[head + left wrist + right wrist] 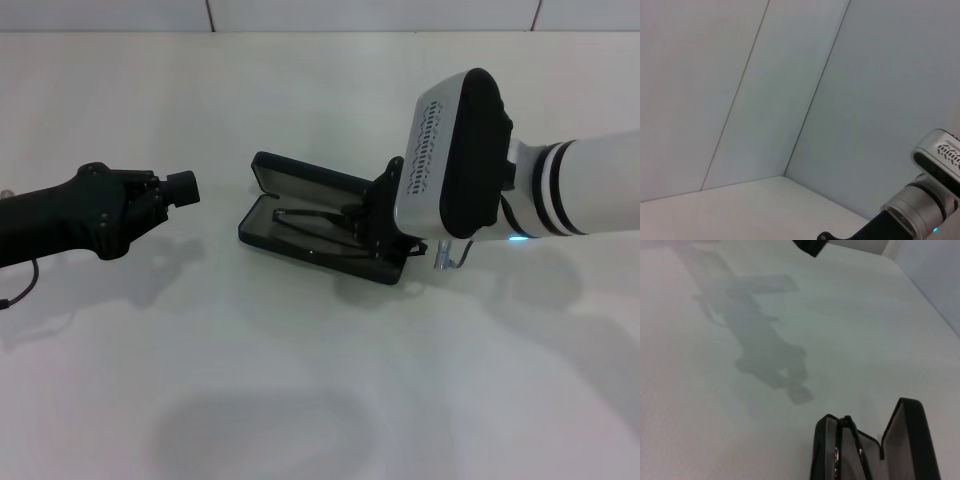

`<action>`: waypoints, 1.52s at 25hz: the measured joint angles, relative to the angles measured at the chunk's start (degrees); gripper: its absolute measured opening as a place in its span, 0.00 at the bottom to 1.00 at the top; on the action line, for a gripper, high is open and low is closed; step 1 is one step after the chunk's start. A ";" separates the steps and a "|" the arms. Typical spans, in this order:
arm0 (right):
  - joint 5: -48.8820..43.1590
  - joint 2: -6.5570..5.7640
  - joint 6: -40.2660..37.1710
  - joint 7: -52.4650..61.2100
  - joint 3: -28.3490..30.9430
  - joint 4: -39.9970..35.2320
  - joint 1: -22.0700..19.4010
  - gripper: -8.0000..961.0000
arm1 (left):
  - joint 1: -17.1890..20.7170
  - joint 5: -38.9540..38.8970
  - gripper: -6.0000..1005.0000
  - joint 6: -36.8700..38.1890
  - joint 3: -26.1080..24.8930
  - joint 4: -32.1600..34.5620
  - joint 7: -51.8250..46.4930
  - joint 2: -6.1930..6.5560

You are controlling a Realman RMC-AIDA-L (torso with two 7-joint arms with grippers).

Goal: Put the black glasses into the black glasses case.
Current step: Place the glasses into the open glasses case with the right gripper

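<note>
The black glasses (318, 225) lie lengthwise in the open black glasses case (300, 215) on the bench (320, 400), the right gripper (385, 225) at the case's right end, grip hidden, nearer than the left gripper (180, 190), apparently closed

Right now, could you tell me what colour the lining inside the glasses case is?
Grey, inside the black glasses case; the right wrist view shows it best.

Black glasses (312, 222) lie inside the open black glasses case (300, 190).
</note>
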 joint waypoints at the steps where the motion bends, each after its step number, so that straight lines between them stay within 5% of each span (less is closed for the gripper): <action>1: 0.00 0.00 0.18 0.00 -0.16 0.01 0.00 0.08 | 0.00 0.00 0.00 0.00 0.00 -0.02 0.00 -0.01; 18: 0.04 0.02 0.71 0.00 -0.94 -0.50 -0.18 0.09 | 0.03 0.00 0.00 0.09 0.00 -0.07 -0.05 -0.03; 38: -0.14 0.00 10.99 0.51 -6.30 -1.55 -3.95 0.10 | -0.23 -0.15 0.00 0.09 -0.13 -0.02 -0.80 0.22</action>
